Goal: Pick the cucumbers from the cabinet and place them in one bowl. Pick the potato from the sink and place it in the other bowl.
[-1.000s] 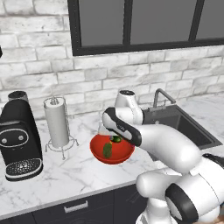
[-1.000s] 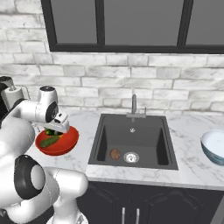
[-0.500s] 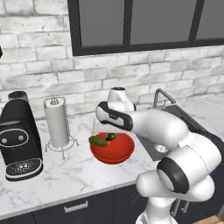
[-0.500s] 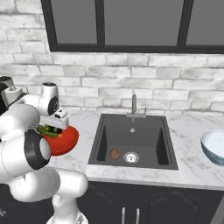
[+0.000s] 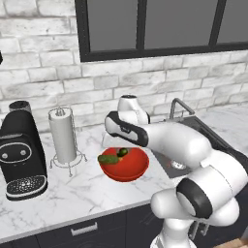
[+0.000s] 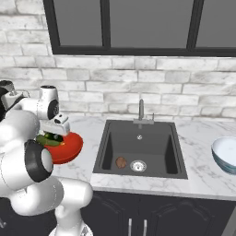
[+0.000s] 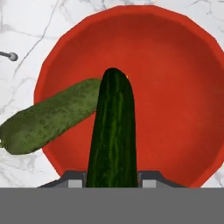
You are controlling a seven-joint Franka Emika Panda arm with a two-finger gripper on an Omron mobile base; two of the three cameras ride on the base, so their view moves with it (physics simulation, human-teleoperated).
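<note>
Hand view: gripper (image 7: 112, 181) pointing down w/ cucumber (image 7: 112, 131) clamped over red bowl (image 7: 175, 87).

White marble counter (image 5: 82, 186) carries coffee machine (image 5: 20, 155), paper-towel holder (image 5: 65, 138), red bowl (image 5: 127, 165), apparently pale blue bowl (image 6: 226, 154)

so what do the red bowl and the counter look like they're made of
Red bowl: looks like glazed ceramic or glossy plastic, an even red with a soft sheen on its rim; the render leaves it open. Counter: looks like polished marble, white with thin grey veins.
</note>
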